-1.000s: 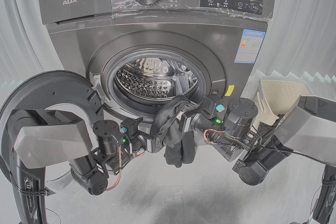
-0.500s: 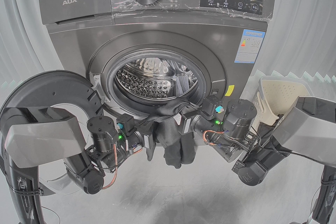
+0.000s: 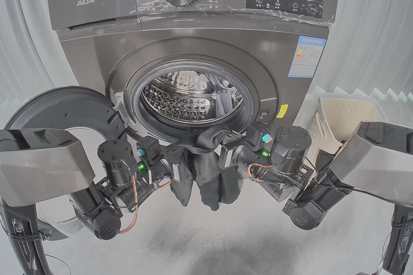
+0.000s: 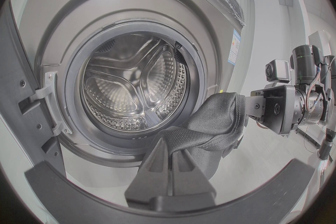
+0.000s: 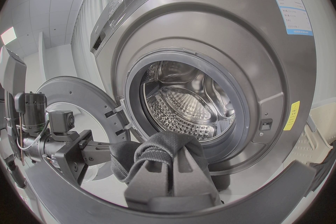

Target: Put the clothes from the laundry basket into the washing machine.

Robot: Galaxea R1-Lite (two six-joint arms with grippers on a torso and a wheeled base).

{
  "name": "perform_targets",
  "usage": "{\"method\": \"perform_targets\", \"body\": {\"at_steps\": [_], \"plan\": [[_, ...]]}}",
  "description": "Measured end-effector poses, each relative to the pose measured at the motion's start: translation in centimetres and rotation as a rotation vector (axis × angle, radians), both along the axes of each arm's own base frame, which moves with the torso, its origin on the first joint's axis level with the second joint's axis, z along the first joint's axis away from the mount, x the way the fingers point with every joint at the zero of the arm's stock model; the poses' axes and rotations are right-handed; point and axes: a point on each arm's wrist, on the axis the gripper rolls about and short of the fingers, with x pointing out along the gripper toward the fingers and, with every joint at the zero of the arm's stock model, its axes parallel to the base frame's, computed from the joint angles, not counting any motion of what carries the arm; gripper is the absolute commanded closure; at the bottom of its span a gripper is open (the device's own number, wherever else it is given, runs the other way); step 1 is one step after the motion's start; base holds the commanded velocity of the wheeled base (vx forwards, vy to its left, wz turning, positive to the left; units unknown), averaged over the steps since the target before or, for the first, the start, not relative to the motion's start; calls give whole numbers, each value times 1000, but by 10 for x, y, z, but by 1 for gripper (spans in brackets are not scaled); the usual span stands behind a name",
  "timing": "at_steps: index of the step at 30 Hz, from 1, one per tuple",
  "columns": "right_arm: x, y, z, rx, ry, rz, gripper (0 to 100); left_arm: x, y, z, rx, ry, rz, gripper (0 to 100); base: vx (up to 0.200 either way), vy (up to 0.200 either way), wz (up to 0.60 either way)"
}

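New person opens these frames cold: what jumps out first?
A dark garment hangs between the left pincer and right pincer, both shut on it, just below the open drum of the washing machine. The round door stands swung wide on the robot's left, and a cream laundry basket sits beside the machine on the right.

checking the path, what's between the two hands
A dark garment, held by the left hand and right hand, spans the gap; see the left wrist view.

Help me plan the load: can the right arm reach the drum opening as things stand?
Probably yes: the door stands wide open, and the right claw, shut on the black garment, sits just before the drum opening.
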Motion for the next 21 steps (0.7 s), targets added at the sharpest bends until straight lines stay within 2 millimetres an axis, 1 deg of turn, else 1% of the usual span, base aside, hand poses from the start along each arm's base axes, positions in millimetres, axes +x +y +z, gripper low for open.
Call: {"method": "perform_targets", "body": {"at_steps": [5,6,14,21], "plan": [[0,0,-1,-1,1,0,100,-1,-1,-8,14,26,-14,100,0,0,0],[0,1,-1,0,0,1,100,-1,-1,-11,18,32,-17,0,0,0,0],[0,2,1,3,-3,4,100,10,-6,-28,34,53,-21,0,0,0,0],[-3,4,3,6,-7,11,100,16,-11,-35,33,58,-19,0,0,0,0]]}}
